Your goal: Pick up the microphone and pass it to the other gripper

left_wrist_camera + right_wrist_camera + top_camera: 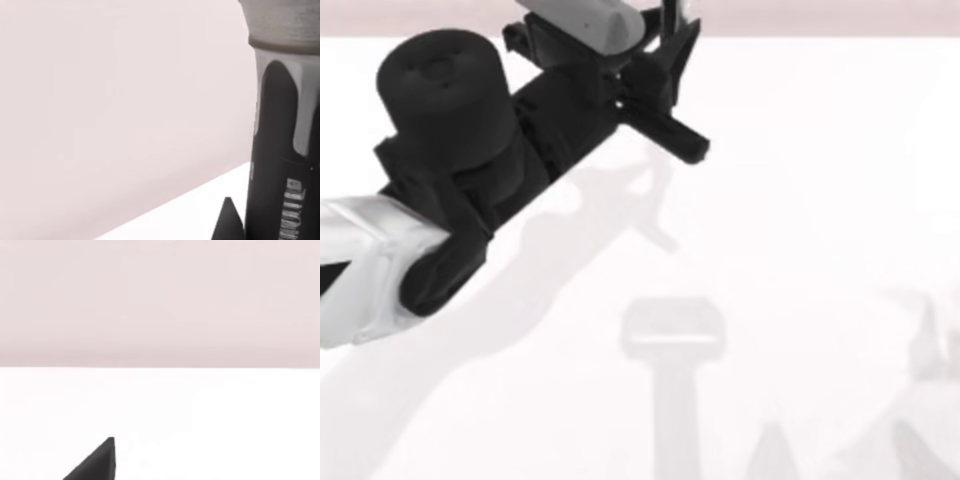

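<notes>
Your left arm (470, 190): bulky matte-black housing with a round drum-shaped cap, joined to a glossy white link (355, 265) with bevelled edges. Left gripper (670, 95): black, angular, two tapered fingers. Right arm: only a black pointed fingertip (97, 462) shows, probably its own.

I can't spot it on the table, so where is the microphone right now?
The microphone is off the table, held in the left gripper near the far edge in the top view, left of centre. The left wrist view shows it close up.
</notes>
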